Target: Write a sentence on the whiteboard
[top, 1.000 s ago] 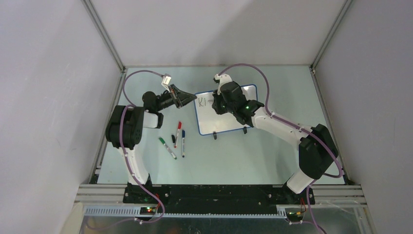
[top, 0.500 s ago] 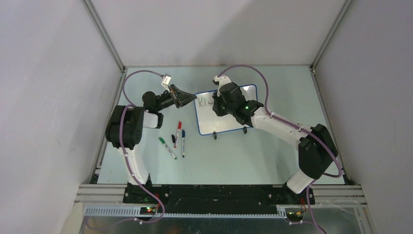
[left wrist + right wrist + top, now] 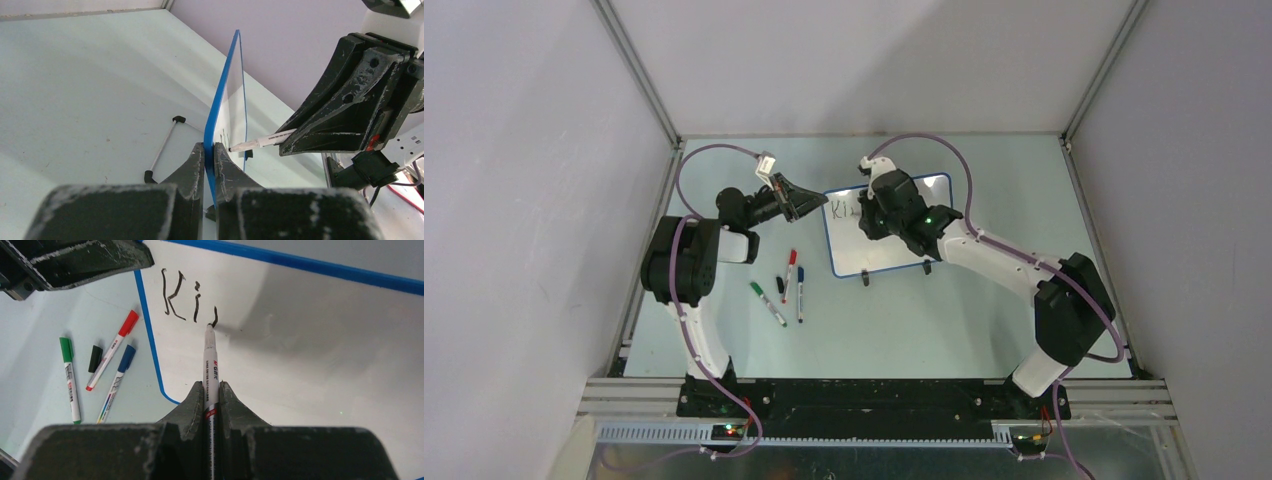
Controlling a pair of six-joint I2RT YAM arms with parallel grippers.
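Note:
The whiteboard [image 3: 884, 245] stands tilted on its black feet at mid-table; it also shows in the right wrist view [image 3: 310, 340] and edge-on in the left wrist view [image 3: 222, 107]. My left gripper [image 3: 809, 203] [image 3: 210, 152] is shut on the board's blue left rim. My right gripper [image 3: 871, 212] [image 3: 212, 390] is shut on a black marker [image 3: 210, 360], whose tip touches the board. The sentence [image 3: 190, 302] reads "Ki" plus a short first stroke of another letter, near the board's top left corner. The marker also shows in the left wrist view [image 3: 262, 141].
On the table left of the board lie a green marker [image 3: 768, 304], a red marker [image 3: 789, 274], a blue marker [image 3: 800, 293] and a loose black cap [image 3: 780, 284]. They also appear in the right wrist view, where the green marker [image 3: 69, 377] lies leftmost. Enclosure walls surround the table.
My right gripper has shifted slightly left and down over the board, and the writing has grown from "K" with one stroke to "Ki" with a new stroke. The left gripper has not moved.

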